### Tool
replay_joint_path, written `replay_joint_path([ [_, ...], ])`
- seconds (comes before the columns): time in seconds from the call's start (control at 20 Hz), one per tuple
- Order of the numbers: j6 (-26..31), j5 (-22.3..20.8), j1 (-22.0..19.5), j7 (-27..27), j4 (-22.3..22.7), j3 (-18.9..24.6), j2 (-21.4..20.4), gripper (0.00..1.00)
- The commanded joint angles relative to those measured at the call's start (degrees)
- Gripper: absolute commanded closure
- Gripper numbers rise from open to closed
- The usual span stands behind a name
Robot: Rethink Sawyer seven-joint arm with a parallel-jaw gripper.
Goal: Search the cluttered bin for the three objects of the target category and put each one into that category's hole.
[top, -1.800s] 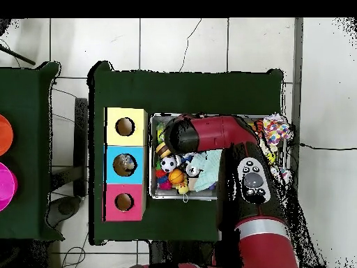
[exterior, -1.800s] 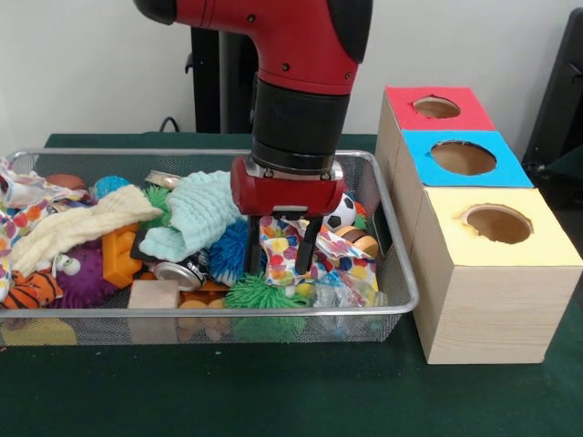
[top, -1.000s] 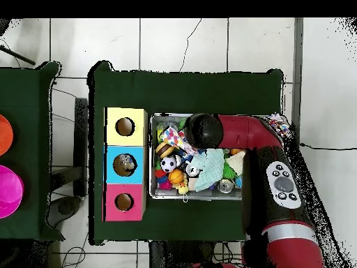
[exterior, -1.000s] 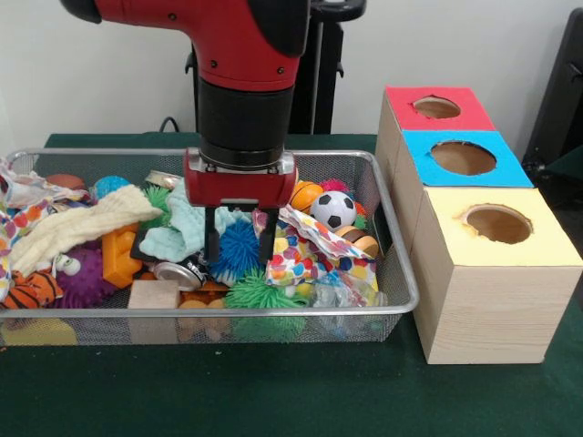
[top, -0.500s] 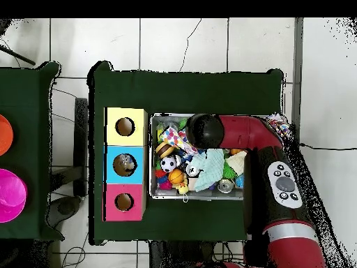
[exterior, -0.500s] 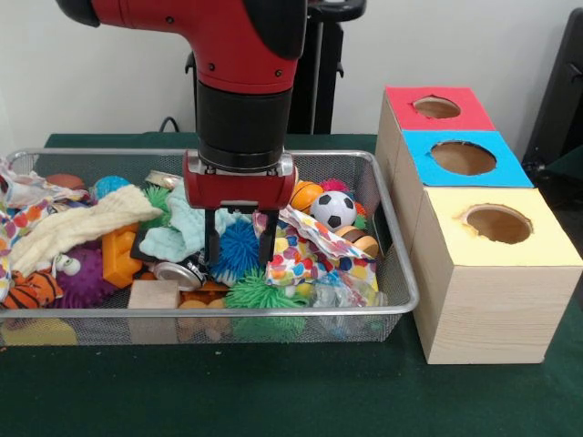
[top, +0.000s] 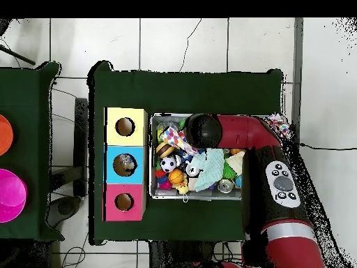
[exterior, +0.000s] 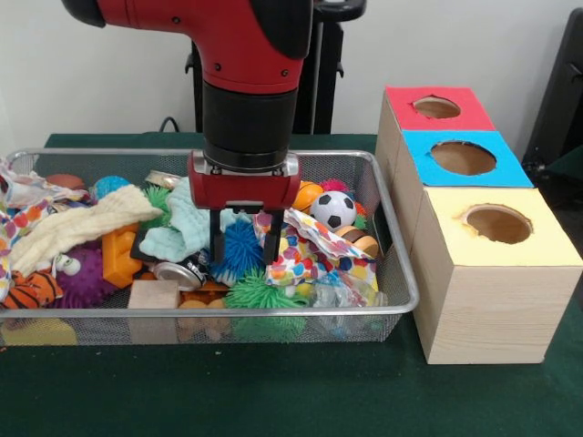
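Observation:
My gripper (exterior: 244,248) hangs low inside the wire basket (exterior: 401,273), open. Its two black fingers (exterior: 219,244) straddle a blue spiky ball (exterior: 242,251), one at each side of it. Whether the pads touch the ball I cannot tell. A green spiky ball (exterior: 260,295) lies just in front, and a polka-dot cloth (exterior: 310,250) lies to the right. To the right of the basket stand three boxes with round holes: red (exterior: 435,107), blue (exterior: 463,157) and yellow (exterior: 496,223). In the overhead view the arm (top: 230,132) covers the gripper.
The basket also holds a soccer ball (exterior: 334,209), a mint cloth (exterior: 187,228), a cream cloth (exterior: 77,228), an orange block (exterior: 118,257), a can (exterior: 180,273), a wooden block (exterior: 153,294) and a purple spiky ball (exterior: 80,284). In the overhead view the boxes (top: 125,165) stand left of the basket (top: 195,198).
The gripper moved left from over the polka-dot cloth to the blue spiky ball, then nudged slightly right in the last half second. Its fingers still stand as far apart as before.

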Motion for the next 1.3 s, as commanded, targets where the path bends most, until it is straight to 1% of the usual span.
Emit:
replay_joint_path([
  [0.05,5.17,0.41,0.33,-1.41,2.52,4.1,0.97,0.0],
  [0.4,6.27,0.51,2.16,0.08,0.31,3.25,1.99,0.0],
  [0.6,6.91,0.9,3.85,2.0,-0.69,2.24,2.16,0.0],
  [0.9,8.06,1.52,5.67,3.3,-3.32,1.4,3.48,0.0],
  [1.3,7.76,1.88,6.2,3.12,-5.04,1.09,5.0,0.0],
])
